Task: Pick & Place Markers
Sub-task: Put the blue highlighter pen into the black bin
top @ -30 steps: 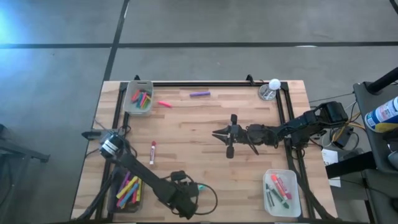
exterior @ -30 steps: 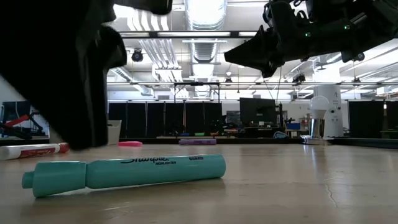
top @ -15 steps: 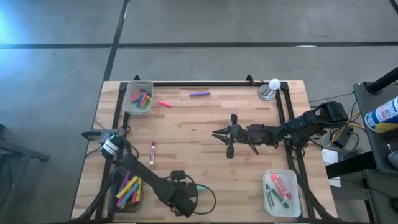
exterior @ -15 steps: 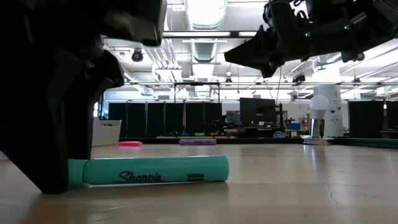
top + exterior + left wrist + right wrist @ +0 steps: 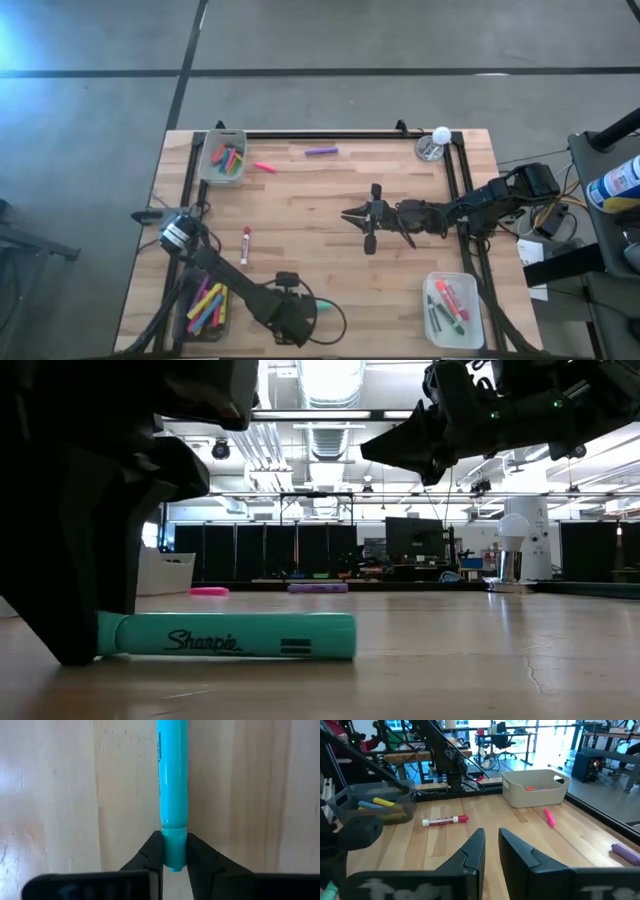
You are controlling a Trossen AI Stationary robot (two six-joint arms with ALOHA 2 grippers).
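Wooden planks made up the table (image 5: 330, 200), and near its front edge lay a teal marker (image 5: 172, 795), flat on the wood. It looked light, stiff and smooth, likely to roll; its narrow cap end seemed the easiest hold. The left gripper (image 5: 173, 857) reached low, fingers pinching that end. The right gripper (image 5: 352, 213) hovered over mid-table, fingers (image 5: 475, 852) nearly together, holding nothing.
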